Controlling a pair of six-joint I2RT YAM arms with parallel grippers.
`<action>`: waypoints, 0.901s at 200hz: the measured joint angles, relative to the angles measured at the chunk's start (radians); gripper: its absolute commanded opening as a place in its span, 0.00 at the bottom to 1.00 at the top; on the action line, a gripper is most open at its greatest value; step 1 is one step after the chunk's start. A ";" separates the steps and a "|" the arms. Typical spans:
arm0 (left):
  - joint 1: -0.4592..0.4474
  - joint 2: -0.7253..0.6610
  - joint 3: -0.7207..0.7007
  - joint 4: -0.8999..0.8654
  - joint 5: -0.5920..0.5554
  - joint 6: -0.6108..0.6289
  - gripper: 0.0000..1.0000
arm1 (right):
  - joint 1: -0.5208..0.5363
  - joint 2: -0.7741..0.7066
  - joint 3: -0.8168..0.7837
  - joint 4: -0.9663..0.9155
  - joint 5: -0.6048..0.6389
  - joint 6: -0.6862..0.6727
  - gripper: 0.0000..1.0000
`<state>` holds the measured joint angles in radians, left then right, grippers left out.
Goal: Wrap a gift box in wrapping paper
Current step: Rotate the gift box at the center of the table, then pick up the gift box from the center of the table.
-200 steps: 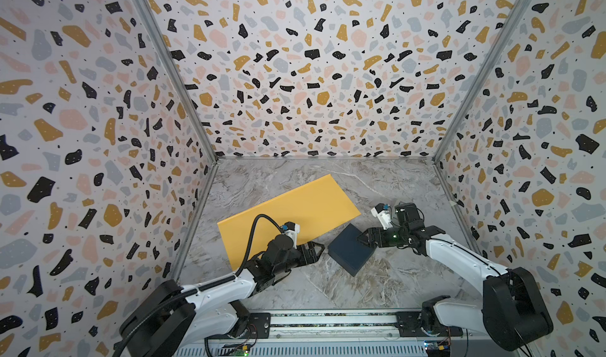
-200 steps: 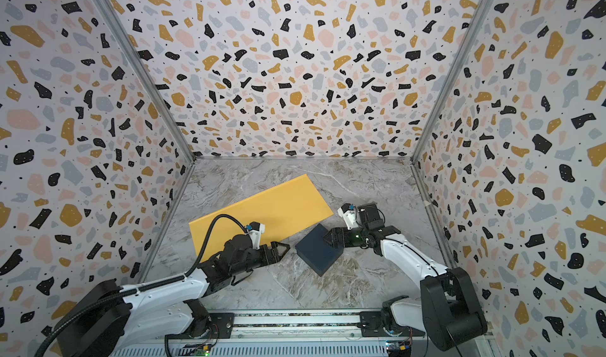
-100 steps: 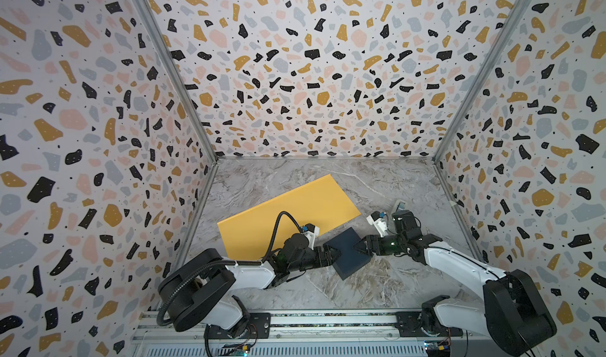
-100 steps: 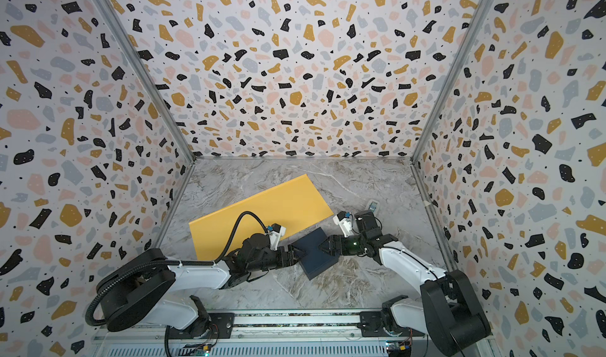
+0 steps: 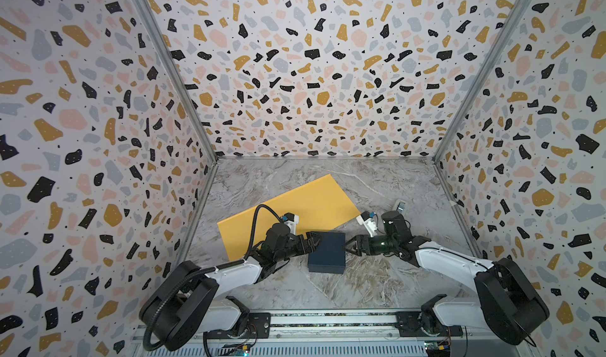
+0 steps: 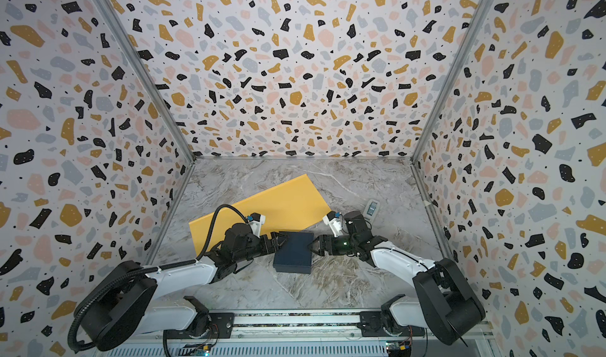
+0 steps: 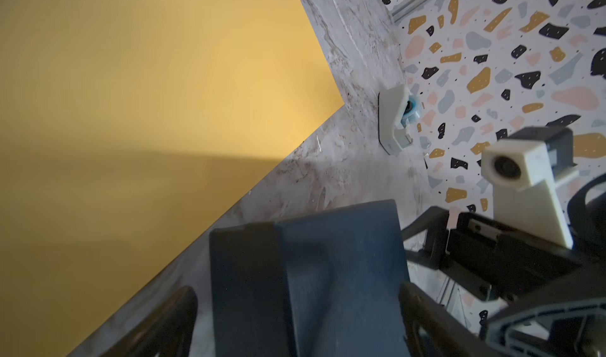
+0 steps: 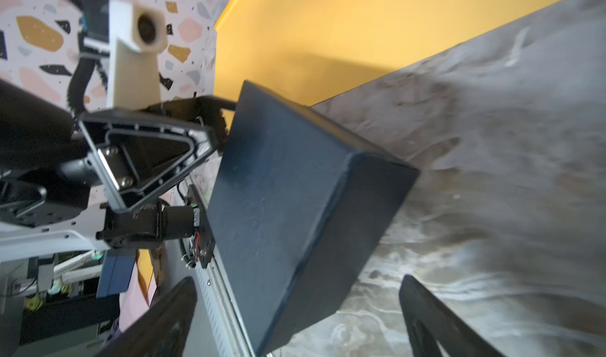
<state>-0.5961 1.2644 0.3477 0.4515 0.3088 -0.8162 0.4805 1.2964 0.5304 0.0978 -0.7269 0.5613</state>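
Centrally, low in both top views: gift box [image 5: 328,252], flat on the marbled surface [image 5: 377,283], just beside the lower edge of the wrapping paper [image 5: 308,201], mustard face up. Whole outline only from above; only in the wrist views, matte navy skin, faint scuffs, darker side wall, crisp corners. Left fingers [image 7: 180,306] spread wide at its upper-left corner, right fingers [image 8: 411,294] spread wide at its right edge; contact unclear. Small white gadget [image 5: 399,205] upper right, outside the right wrist view.
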 measured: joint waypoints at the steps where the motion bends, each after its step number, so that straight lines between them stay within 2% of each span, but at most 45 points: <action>1: 0.000 -0.004 -0.001 -0.005 0.000 0.002 0.99 | -0.002 0.000 0.000 -0.002 0.001 -0.001 0.98; 16: 0.000 -0.050 -0.017 -0.050 0.000 0.021 1.00 | 0.007 -0.001 0.000 0.001 0.007 -0.002 0.98; 33: 0.000 -0.076 -0.024 -0.088 0.012 0.040 1.00 | 0.067 0.004 0.000 0.024 0.011 0.014 0.97; 57: 0.000 -0.057 -0.024 -0.101 0.047 0.051 0.99 | 0.126 0.034 0.000 0.079 0.010 0.044 0.95; 97: -0.003 -0.013 -0.024 -0.084 0.097 0.035 0.95 | 0.152 0.087 0.000 0.142 0.027 0.084 0.90; 149: -0.034 -0.013 -0.037 -0.023 0.106 -0.013 0.83 | 0.179 0.129 0.000 0.194 0.047 0.119 0.81; 180: -0.034 -0.014 -0.038 -0.027 0.093 -0.025 0.80 | 0.186 0.130 0.025 0.188 0.074 0.130 0.76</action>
<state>-0.6300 1.2503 0.3096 0.4240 0.4023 -0.8410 0.6662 1.4261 0.5552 0.2863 -0.6533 0.6918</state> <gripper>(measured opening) 0.808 0.772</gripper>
